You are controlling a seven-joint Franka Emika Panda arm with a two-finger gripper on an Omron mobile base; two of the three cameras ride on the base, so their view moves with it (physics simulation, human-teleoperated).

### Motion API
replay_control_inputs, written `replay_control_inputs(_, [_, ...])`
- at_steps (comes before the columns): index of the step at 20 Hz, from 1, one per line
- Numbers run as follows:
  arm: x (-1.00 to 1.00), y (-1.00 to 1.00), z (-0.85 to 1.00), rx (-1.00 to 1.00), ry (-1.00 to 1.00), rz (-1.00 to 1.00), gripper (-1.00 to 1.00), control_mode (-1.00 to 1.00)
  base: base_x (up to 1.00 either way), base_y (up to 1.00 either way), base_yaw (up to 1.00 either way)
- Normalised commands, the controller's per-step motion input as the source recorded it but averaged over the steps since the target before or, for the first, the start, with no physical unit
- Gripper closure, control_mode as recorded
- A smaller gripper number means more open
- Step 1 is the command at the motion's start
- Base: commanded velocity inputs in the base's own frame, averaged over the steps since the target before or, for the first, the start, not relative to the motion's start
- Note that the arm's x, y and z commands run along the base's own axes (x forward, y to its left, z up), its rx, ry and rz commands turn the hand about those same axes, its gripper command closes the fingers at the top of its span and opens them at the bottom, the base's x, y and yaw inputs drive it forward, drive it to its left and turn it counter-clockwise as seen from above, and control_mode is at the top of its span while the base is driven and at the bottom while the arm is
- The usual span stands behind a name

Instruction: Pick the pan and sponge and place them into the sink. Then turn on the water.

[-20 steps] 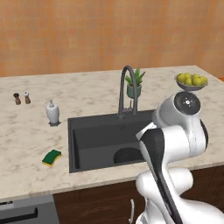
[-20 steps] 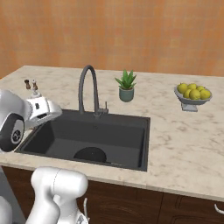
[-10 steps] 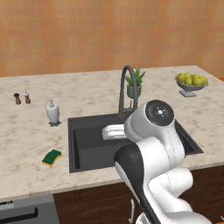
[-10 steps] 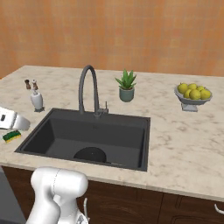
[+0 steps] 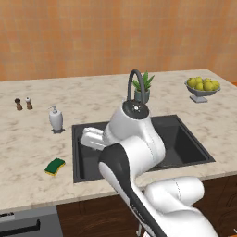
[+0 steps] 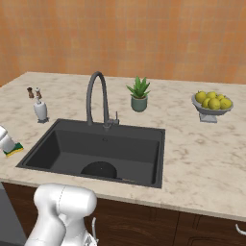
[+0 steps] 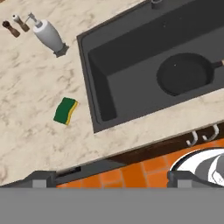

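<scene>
Starting at the left of the counter [image 5: 28, 139], two small shakers [image 5: 23, 103] are seen, with a white soap dispenser [image 5: 56, 119] standing near them. The sponge [image 5: 55, 166], green over yellow, lies flat on the counter just left of the sink [image 5: 185, 152], apart from its rim. In the hand view the gripper [image 7: 109, 179] is spread to its widest, with nothing between its fingertips [image 7: 41, 178]; it is held high above the counter's front edge. The pan [image 7: 184, 73] is seen in the hand view resting on the sink floor, its handle pointing away from the sponge. Behind the basin a dark arched faucet [image 6: 96, 98] rises, followed by a potted plant [image 6: 139, 95] and a bowl of lemons [image 6: 212, 105].
</scene>
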Motion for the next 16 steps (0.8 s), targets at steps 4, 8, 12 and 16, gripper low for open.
replay_control_inputs(4, [0.68, 0.75, -0.49, 0.00, 0.31, -0.08, -1.00, -1.00, 0.00, 0.00, 0.00])
replay_control_inputs(8, [0.57, 0.78, -0.45, 0.00, 0.22, -0.13, -1.00, -1.00, 0.00, 0.00, 0.00])
replay_control_inputs(12, [0.56, 0.52, -0.37, 0.00, 0.17, -0.04, -1.00, -1.00, 0.00, 0.00, 0.00])
replay_control_inputs(16, [0.64, 0.33, -0.34, 0.00, 0.06, 0.02, -1.00, -1.00, 0.00, 0.00, 0.00])
